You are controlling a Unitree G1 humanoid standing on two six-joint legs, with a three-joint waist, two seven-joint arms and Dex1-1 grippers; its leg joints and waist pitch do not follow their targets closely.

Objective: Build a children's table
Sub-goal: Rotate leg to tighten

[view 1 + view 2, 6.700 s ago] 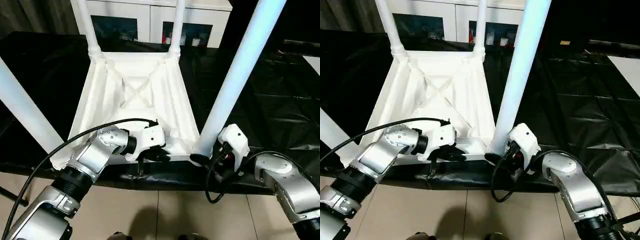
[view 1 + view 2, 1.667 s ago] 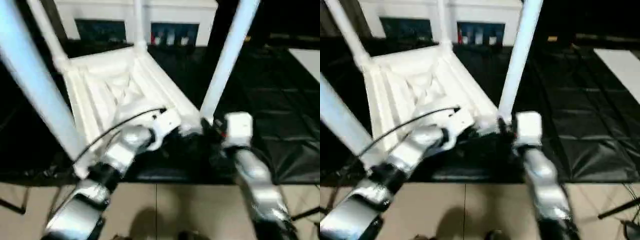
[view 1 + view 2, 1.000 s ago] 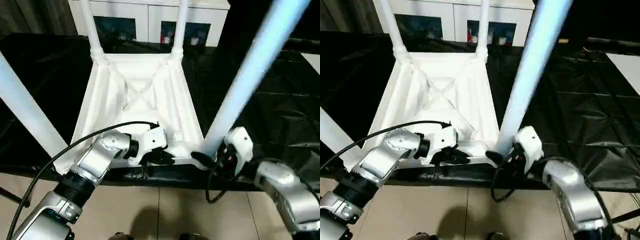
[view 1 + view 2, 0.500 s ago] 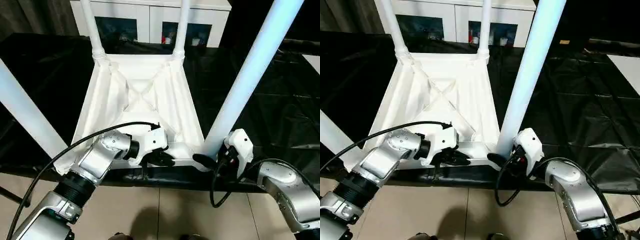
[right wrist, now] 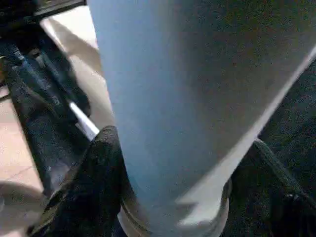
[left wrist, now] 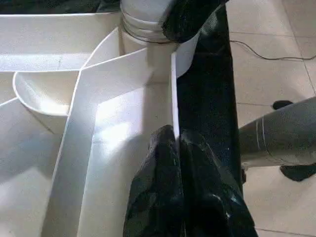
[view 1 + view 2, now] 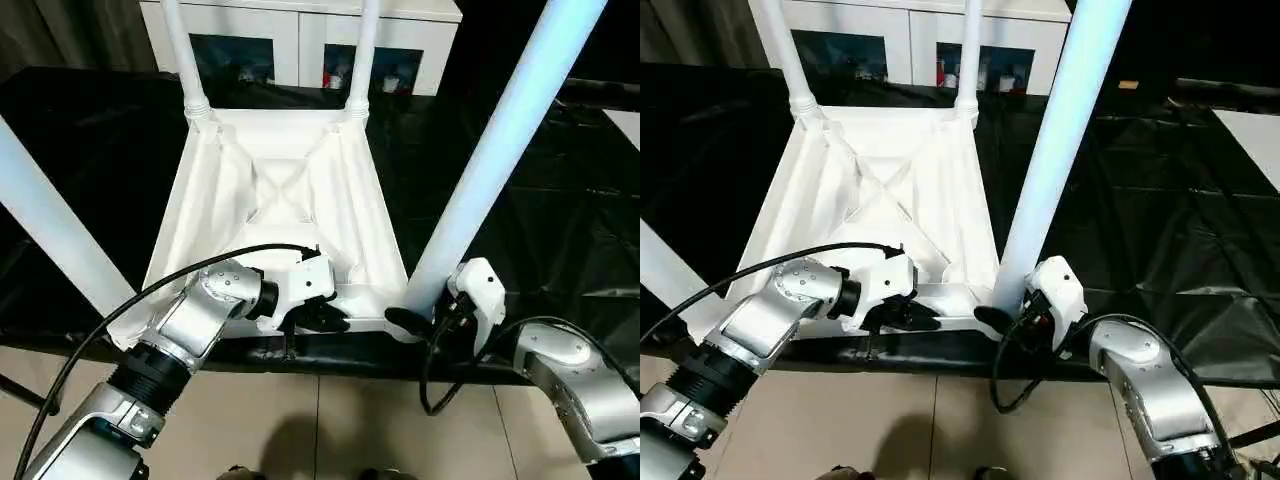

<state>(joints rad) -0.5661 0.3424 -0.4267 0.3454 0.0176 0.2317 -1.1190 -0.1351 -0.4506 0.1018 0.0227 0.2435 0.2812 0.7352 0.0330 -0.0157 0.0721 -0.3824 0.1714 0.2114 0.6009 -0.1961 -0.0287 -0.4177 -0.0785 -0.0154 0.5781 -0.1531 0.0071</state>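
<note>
**Four legs up, both grippers on the near edge**

One white plastic rectangular tabletop (image 7: 285, 215) lies upside down on the black-covered table (image 7: 560, 200), ribbed underside up. Four long white tapered tube legs stand in its corner sockets: one at 1 o'clock (image 7: 500, 150), one at 9 o'clock (image 7: 50, 235), two thinner-looking at 12 o'clock (image 7: 180, 50) (image 7: 362, 50). One white cabinet with dark glass doors (image 7: 300, 45) sits behind. Left gripper (image 6: 177, 143) pinches the tabletop's thin near rim, fingers pressed together on it. Right gripper (image 5: 173, 163) clasps the near-right leg's base, black fingers (image 5: 101, 168) spread around the tube.
</note>
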